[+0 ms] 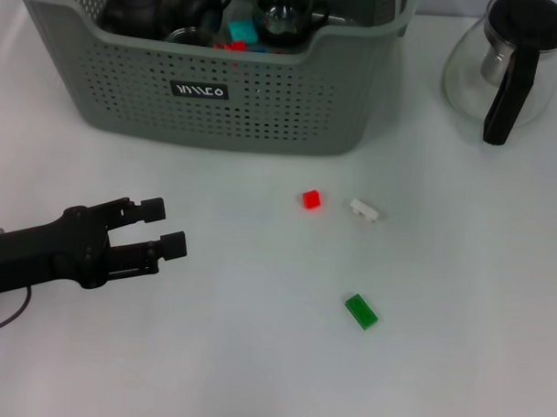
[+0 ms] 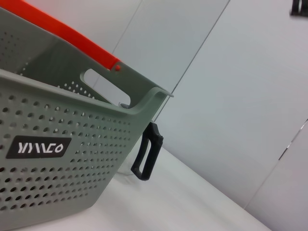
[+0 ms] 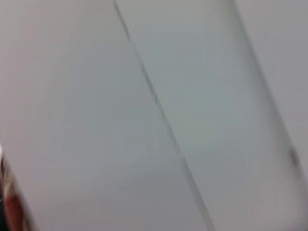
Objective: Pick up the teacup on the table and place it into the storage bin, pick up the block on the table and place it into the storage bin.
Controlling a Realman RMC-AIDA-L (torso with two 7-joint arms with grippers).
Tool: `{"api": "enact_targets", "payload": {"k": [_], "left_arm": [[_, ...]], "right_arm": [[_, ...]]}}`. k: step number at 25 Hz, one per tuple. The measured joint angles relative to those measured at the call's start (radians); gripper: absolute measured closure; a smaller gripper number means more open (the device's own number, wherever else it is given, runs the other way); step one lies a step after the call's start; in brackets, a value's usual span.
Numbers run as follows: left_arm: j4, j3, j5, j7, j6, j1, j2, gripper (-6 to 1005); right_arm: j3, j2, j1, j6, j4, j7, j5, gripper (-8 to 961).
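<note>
The grey-green perforated storage bin (image 1: 237, 88) stands at the back of the table and holds dark teaware and coloured blocks; it also fills the left part of the left wrist view (image 2: 53, 159). A small red block (image 1: 311, 200), a white block (image 1: 364, 210) and a green block (image 1: 361, 311) lie on the table in front of it. My left gripper (image 1: 163, 227) is open and empty, low over the table, left of the blocks and in front of the bin. No teacup shows on the table. My right gripper is out of view.
A glass teapot with a black handle (image 1: 509, 66) stands at the back right; its handle shows beside the bin in the left wrist view (image 2: 147, 156). The right wrist view shows blurred pale surfaces and a dark, reddish thing at the lower left edge.
</note>
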Motion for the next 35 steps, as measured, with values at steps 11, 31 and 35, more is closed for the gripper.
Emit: {"api": "enact_targets", "payload": {"k": [11, 31, 35], "left_arm": [[0.0, -0.011, 0.0, -0.01, 0.006, 0.0, 0.001, 189], [0.0, -0.022, 0.0, -0.035, 0.002, -0.014, 0.006, 190], [0.0, -0.023, 0.0, -0.033, 0.001, -0.012, 0.005, 190]], "right_arm": [[-0.154, -0.038, 0.263, 0.433, 0.047, 0.196, -0.482, 510], [-0.296, 0.013, 0.515, 0.659, 0.275, 0.298, -0.914, 432], [-0.289, 0.011, 0.404, 0.632, 0.121, 0.237, -0.748, 217]]}}
